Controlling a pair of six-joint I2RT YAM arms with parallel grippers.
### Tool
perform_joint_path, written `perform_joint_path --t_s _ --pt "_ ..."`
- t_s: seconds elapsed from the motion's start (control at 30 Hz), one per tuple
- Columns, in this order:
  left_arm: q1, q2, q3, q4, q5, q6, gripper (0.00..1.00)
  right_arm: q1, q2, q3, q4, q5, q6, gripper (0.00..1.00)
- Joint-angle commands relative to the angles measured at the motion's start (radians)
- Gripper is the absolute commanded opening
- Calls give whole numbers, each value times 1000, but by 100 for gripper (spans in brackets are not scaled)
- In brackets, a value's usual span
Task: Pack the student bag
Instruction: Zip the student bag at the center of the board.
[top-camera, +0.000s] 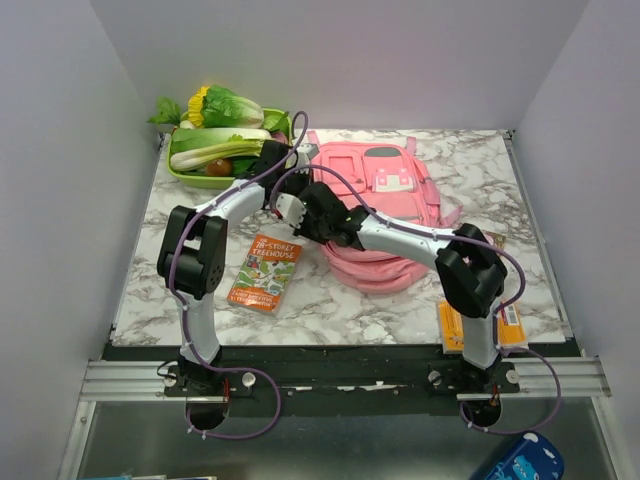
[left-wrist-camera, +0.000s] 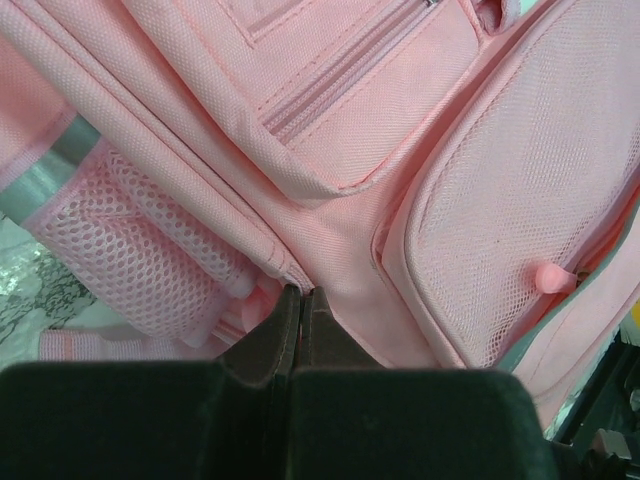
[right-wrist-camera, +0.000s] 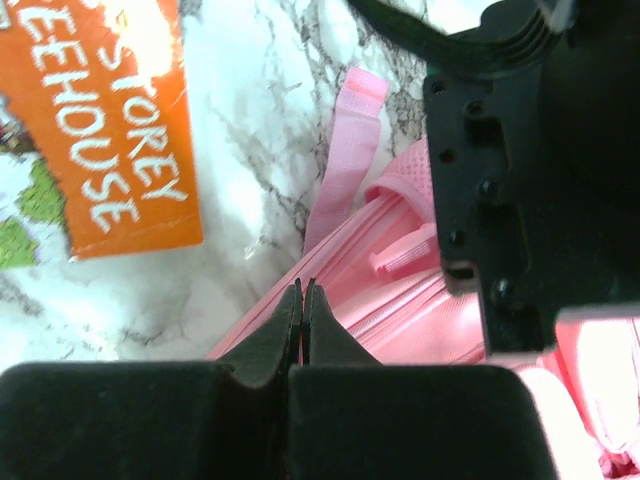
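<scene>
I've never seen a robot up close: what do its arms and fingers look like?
The left arm and right arm have white-silver links with bulky black joints. Purple-grey cables loop loosely along them. The fingers are black, tapering wedges.

The student bag (top-camera: 390, 215) is soft pink all over, with a grey-and-white patch (top-camera: 392, 181) on its front. Close up, its mesh pocket (left-wrist-camera: 130, 250) is pale pink netting edged by a grey band (left-wrist-camera: 40, 185). The counter (top-camera: 520, 200) is white marble veined with grey. At 8 o'clock from the bag, a book (top-camera: 265, 272) is orange with white lettering and a green-and-white picture. At 11 o'clock on the counter, a lime-green tray (top-camera: 195, 181) carries green-and-white leafy vegetables (top-camera: 225, 140) and a yellow piece (top-camera: 197, 103). At 5 o'clock lies an orange packet (top-camera: 450, 325). The left arm (top-camera: 235, 205) and right arm (top-camera: 400, 238) are white with black joints and purple cables (top-camera: 180, 270). The left gripper (left-wrist-camera: 302, 300) and right gripper (right-wrist-camera: 302, 295) are black.
</scene>
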Motion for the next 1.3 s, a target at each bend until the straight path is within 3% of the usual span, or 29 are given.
perform_joint_path --t_s 0.0,0.2,0.6,0.63,0.77,0.8,1.17,1.27 --pt "-6 -29 28 19 18 6 0 -2 -123 -87 42 -123 2 1" --pt "2 0 63 9 -2 4 0 10 -226 -210 100 -217 -18 1" --pt "13 29 105 -11 1 -1 0 13 -332 -350 140 -207 2 1" --pt "13 27 103 -11 3 -4 0 15 -331 -350 142 -182 -1 4" --pt "11 18 94 -5 19 -17 0 13 -328 -383 253 -47 -93 58" --pt "11 15 91 -5 21 -16 0 15 -315 -382 296 -26 -112 61" --pt "13 7 88 -13 24 -10 0 15 -205 -287 275 -87 -230 65" --pt "13 9 91 -16 24 -7 0 13 -173 -241 199 -89 -219 65"
